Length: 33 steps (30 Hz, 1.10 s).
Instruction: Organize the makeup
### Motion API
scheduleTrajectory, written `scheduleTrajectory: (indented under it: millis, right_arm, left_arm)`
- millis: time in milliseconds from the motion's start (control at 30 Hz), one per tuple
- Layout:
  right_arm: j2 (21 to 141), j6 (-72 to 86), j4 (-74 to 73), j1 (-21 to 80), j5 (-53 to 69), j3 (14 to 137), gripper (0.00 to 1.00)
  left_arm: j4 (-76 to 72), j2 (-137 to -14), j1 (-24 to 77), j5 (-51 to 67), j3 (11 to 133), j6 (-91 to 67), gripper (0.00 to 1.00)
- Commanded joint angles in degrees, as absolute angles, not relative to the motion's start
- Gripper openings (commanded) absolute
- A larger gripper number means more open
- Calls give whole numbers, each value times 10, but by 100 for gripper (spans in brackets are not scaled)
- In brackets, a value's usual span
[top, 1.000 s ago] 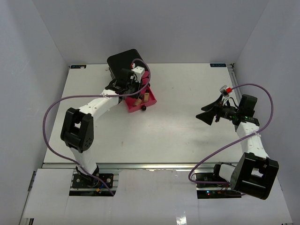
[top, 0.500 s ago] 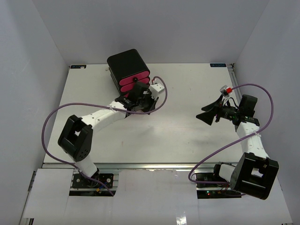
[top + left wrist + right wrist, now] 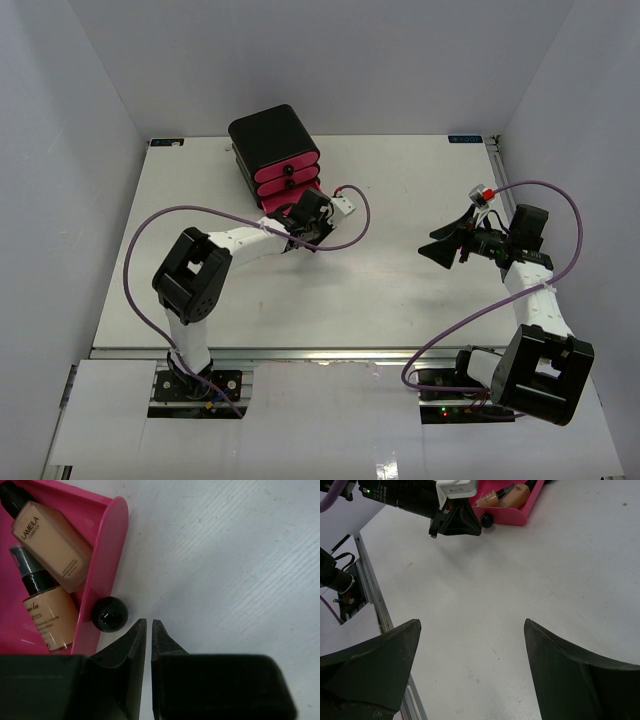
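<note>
Left fingers [image 3: 131, 645] are all but pressed together, pinching nothing, just beside the black knob [image 3: 109, 613] of the pulled-out pink drawer [image 3: 107, 555]. Two tan bottles [image 3: 52, 547] already lie inside! Right fingers [image 3: 375, 665] are spread wide, empty, over the worktop [image 3: 485, 605]. Shutting that drawer looks like what's left.

the upper tan bottle [image 3: 52, 547] reads "lameila"; the lower tan bottle [image 3: 50, 617] shows only cut-off letters.
</note>
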<state>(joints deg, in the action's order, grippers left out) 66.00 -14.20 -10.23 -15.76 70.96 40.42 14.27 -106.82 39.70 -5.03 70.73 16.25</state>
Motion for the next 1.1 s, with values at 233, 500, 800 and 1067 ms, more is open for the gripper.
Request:
scheduleTrajectory:
  millis: [233,500,800,1067]
  right_arm:
    - [663,-154,-97,-161,724,404,90]
    - [666,-154,-97,-161,723,404,90]
    - [670,-152,-97,-161,725,404,90]
    - [672,-151,-97,-163,728,405,90]
  left_arm:
    - [116,-1098,404,-87,732,190,22]
    - [40,-1104,431,-192,672,199,26]
    - [-27,-1127,432,-276,667,221,36]
    - [-47,-1155,431,-309,697,238,51]
